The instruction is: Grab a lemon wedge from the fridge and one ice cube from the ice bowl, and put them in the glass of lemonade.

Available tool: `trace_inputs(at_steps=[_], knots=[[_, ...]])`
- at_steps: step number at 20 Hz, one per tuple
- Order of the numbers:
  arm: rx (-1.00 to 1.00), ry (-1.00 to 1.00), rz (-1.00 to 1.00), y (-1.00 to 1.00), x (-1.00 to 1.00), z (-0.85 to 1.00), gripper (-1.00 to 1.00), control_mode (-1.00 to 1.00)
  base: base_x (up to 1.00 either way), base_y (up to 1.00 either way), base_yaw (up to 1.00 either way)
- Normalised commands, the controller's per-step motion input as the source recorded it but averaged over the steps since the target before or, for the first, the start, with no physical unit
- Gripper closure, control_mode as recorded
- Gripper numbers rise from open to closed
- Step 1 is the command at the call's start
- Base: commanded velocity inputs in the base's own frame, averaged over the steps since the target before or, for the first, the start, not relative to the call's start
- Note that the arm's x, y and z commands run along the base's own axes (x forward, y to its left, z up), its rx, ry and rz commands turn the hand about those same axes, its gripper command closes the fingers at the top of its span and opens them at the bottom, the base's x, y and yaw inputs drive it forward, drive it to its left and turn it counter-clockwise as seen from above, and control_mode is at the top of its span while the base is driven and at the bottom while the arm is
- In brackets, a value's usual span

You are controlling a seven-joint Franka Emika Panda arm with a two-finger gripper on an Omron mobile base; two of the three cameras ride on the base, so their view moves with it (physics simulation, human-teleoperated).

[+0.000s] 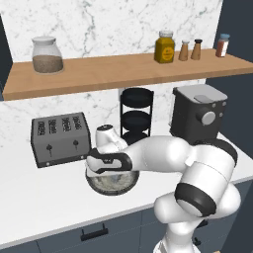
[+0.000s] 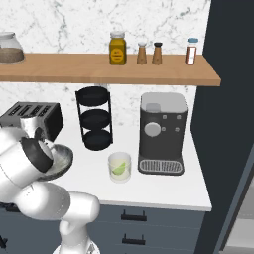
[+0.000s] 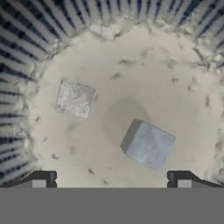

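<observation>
white arm bent low over the wide shallow dark-rimmed ice bowl point(image 1: 111, 183) on the white desk point(image 1: 44, 192); gripper point(image 3: 111, 179) open, jaws wide apart, holding nothing, above the bowl's speckled floor. two ice cubes lie apart inside: a grey cube point(image 3: 148, 144) near the fingertips, a paler flat one point(image 3: 75, 99) farther off. grey four-slot toaster point(image 1: 60, 138) just behind the bowl, black tiered rack point(image 2: 95, 118) beside. pale translucent glass of lemonade point(image 2: 119, 166), a yellow-green lemon wedge point(image 2: 118, 170) in it, stands before the dark coffee machine point(image 2: 162, 133).

My arm hangs over the ice bowl point(image 2: 63, 159) at nine o'clock, the glass of lemonade point(image 2: 119, 167) standing centre on the worktop point(image 2: 168, 186).
</observation>
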Motion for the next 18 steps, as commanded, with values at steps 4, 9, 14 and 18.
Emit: trace_inputs(at_steps=[4,9,14,18], knots=[[0.02,-0.03,0.00,-0.42,0.00,0.03,-1.00,-1.00,0.00,0.00,0.00],[0.00,0.00,0.00,-0.19,0.09,0.04,-1.00,-1.00,0.00,0.00,0.00],[0.00,0.00,0.04,0.07,0.26,-0.01,-1.00,-1.00,0.00,0.00,0.00],[0.00,0.00,0.01,0.01,0.09,-0.07,-1.00,-1.00,0.00,0.00,0.00]])
